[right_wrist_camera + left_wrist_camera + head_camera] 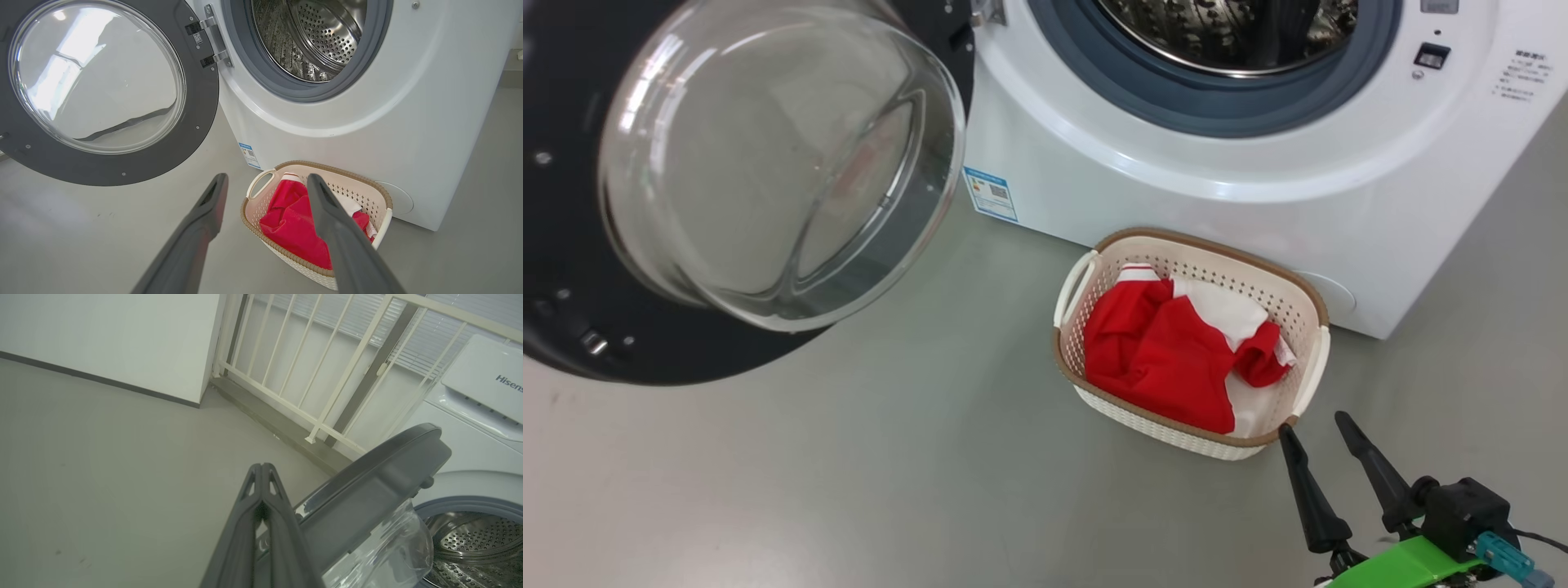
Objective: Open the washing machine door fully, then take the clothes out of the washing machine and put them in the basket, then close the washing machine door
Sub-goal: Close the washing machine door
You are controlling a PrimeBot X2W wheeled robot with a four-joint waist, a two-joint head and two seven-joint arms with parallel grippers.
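The washing machine stands with its steel drum bare of clothes. Its door, black-rimmed with a clear glass bowl, is swung wide to the left. The red and white clothes lie inside the cream basket on the floor before the washer. My right gripper hangs open just near of the basket, holding nothing. My left gripper is shut and empty, beside the door's outer rim.
Grey floor stretches left of the basket under the open door. In the left wrist view a white railing and a white wall stand behind the washer.
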